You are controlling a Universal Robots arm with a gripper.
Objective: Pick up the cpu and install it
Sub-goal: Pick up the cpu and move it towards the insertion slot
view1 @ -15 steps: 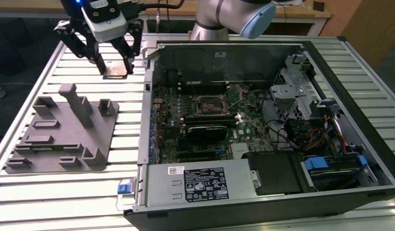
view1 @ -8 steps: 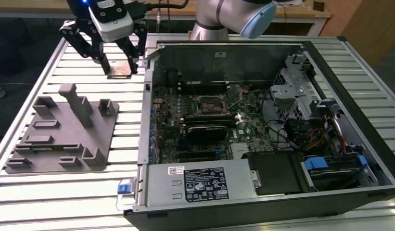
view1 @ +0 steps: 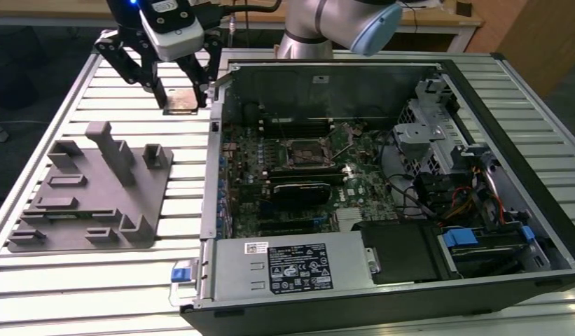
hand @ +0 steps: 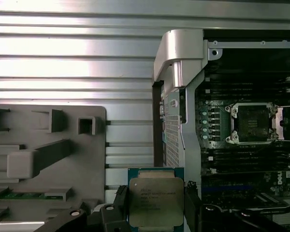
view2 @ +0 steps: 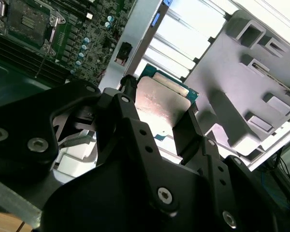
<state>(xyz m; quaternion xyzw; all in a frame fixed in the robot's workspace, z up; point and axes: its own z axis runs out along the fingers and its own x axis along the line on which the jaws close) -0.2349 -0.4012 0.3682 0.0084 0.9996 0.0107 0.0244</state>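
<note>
The gripper's (view1: 183,106) jaws clamp the cpu (hand: 156,202) on two sides, just outside the case (view1: 381,210) wall. The first wrist view cuts off the cpu's lower edge. It seems to be lifted off the tabletop (view1: 100,280), though that is hard to tell.

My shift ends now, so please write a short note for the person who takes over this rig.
Hand: shut on the cpu, a finger on each side.
Cpu: held over the slatted table, outside the computer case, close to its wall.
Done: cpu grasped.
Left: socket on the board stands empty; cpu not installed.
</note>
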